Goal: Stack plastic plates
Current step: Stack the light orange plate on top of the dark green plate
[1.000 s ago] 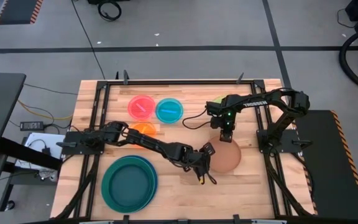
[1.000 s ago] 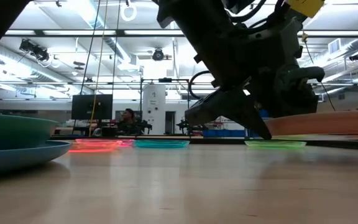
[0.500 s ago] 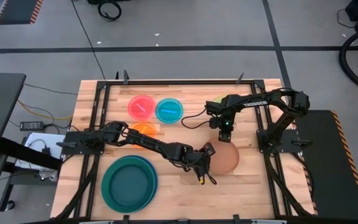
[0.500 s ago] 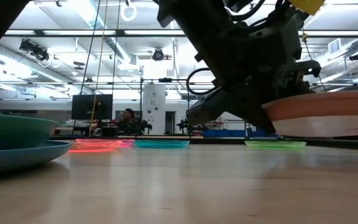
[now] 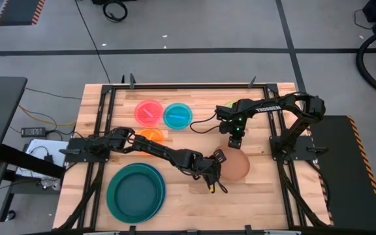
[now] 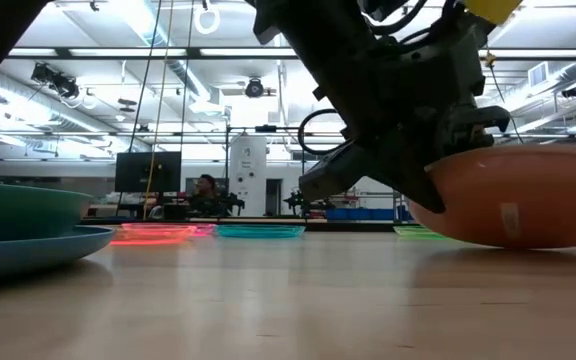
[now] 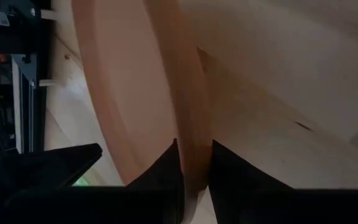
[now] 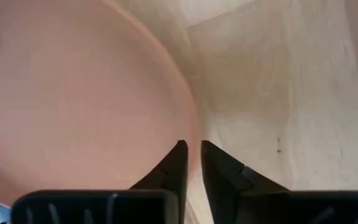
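Left claw pinches tilted terracotta plate rim.

Terracotta plate tilted, gripped by the left gripper.

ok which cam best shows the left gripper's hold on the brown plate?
Left wrist: both fingers pinch the brown plate's rim. High view shows the left gripper at its edge, small. Low view shows the plate tilted, grip hidden behind the arm.
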You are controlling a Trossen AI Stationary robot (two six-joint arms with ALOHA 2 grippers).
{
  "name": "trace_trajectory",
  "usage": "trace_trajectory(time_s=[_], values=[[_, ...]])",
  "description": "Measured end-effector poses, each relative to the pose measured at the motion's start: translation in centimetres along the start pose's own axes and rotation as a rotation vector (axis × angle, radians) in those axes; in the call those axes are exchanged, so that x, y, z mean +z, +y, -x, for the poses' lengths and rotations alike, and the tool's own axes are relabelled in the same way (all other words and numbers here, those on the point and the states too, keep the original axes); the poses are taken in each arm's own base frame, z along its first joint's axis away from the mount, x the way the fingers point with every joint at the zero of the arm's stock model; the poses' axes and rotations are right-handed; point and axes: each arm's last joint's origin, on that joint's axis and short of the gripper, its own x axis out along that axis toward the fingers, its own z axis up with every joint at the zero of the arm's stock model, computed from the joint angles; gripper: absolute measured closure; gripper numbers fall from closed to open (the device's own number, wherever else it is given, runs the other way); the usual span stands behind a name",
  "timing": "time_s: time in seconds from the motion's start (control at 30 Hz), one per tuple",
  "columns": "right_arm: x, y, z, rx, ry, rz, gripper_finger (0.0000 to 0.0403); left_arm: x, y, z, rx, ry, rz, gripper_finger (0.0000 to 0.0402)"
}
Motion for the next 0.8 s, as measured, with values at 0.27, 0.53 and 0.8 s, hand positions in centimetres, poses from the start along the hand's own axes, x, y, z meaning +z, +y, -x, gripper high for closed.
trace_trajectory(time_s=[0.27, 0.53, 0.8], values=[[-0.2, 0.3, 1.1, -0.009, 0.000, -0.005, 0.0277, 0.0, 0.0, 0.0, 0.002, -0.001, 0.003, 0.0342], [-0.7, 2.2, 7.1, -0.160, -0.216, 0.032, 0.0248, -0.3, -0.1, 0.8, -0.002, 0.078, 0.079, 0.0342], [-4.4, 4.5, 12.1, -0.262, -0.586, 0.072, 0.0249, -1.0, 0.9, 4.7, 0.019, 0.217, 0.244, 0.0342]])
